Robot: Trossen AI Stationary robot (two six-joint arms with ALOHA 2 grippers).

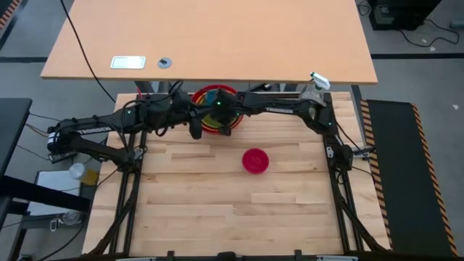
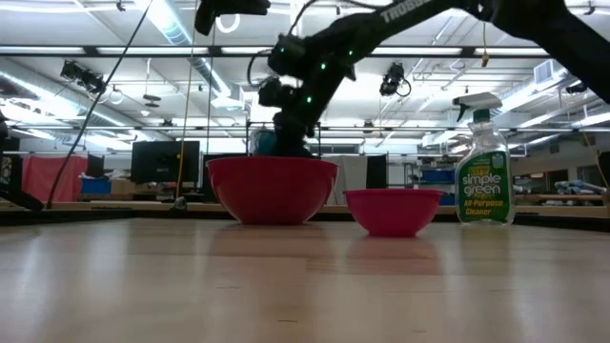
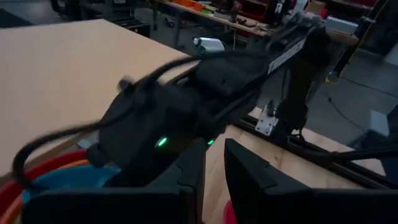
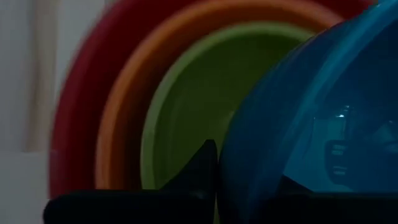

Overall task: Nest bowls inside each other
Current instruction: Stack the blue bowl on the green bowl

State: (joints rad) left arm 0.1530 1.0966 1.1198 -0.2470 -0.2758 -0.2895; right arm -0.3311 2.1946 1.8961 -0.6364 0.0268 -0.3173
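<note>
At the table's far middle a red bowl (image 1: pixel 210 93) holds an orange bowl (image 4: pixel 121 106) and a lime green bowl (image 4: pixel 186 112), nested. My right gripper (image 2: pixel 286 133) is shut on a blue bowl (image 4: pixel 311 124) and hangs over this stack; blue shows just above the red rim (image 2: pixel 267 143). The magenta pink bowl (image 1: pixel 255 160) stands alone on its base near the table's middle. My left gripper (image 3: pixel 212 168) hovers beside the stack's near left, fingers a narrow gap apart, holding nothing. My right gripper holds the blue bowl at its rim (image 4: pixel 227 168), coming slanting down from the table's right. One dark finger (image 4: pixel 204 165) shows beside the bowl's wall; the bowl hides the other. The bowl hangs tilted over the green bowl; whether it touches the stack I cannot tell.
A clear spray bottle (image 1: pixel 317 83) with greenish liquid stands at the table's far right corner. A second, lighter tabletop (image 1: pixel 210 36) lies beyond the far edge. Bare wood (image 1: pixel 232 210) stretches across the near half of the table.
</note>
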